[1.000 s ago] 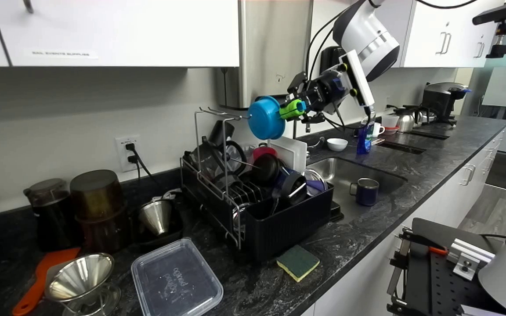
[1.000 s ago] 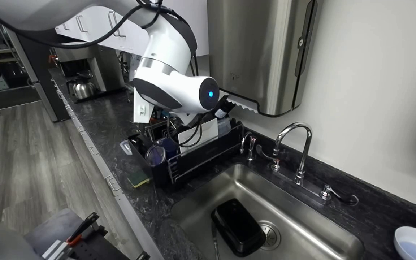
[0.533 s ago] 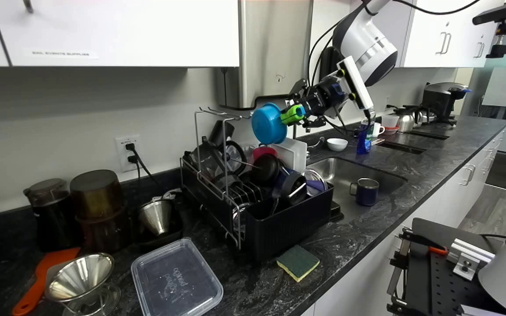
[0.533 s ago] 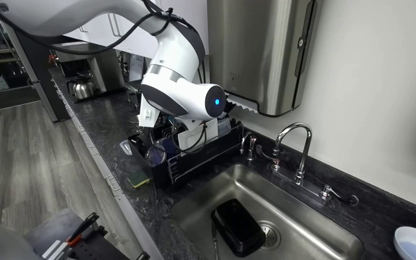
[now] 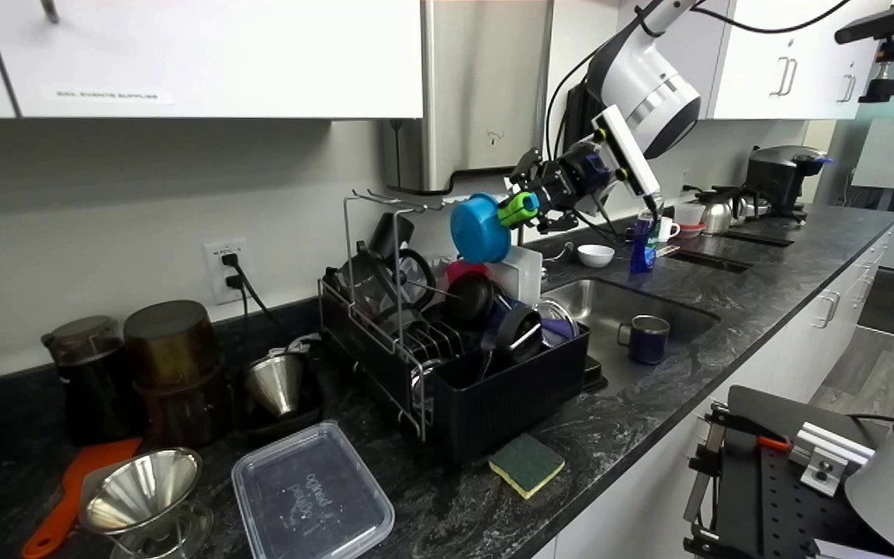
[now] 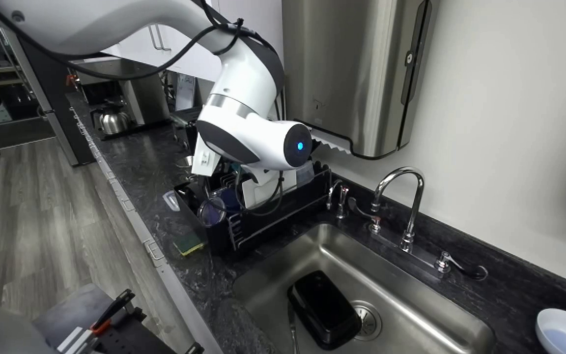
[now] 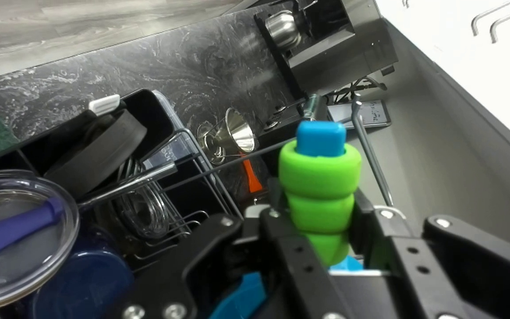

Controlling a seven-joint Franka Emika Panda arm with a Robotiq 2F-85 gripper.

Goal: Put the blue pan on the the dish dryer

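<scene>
The blue pan (image 5: 480, 229) is tilted on its side in an exterior view, above the dishes at the sink end of the dish dryer (image 5: 509, 407). My gripper (image 5: 531, 196) is shut on the pan's green handle. In the wrist view the green handle sits between the fingers of my gripper (image 7: 319, 204), and bits of the blue pan (image 7: 241, 297) show below it. I cannot tell whether the pan touches the dishes under it. The dish dryer also shows in the other exterior picture (image 6: 307, 196), where the arm mostly hides the pan and gripper.
The rack holds a red cup (image 5: 469, 269), a white board (image 5: 521, 273), black pans (image 5: 470, 299) and a lidded cup (image 7: 20, 239). A tall wire bar (image 5: 396, 272) rises at its side. A paper towel dispenser (image 6: 347, 73) hangs close behind. The sink (image 6: 273, 290) is beside it.
The gripper and pan have moved lower and a little toward the sink side, nearer the dishes. The pan stays gripped by its handle. Nothing else has moved.
</scene>
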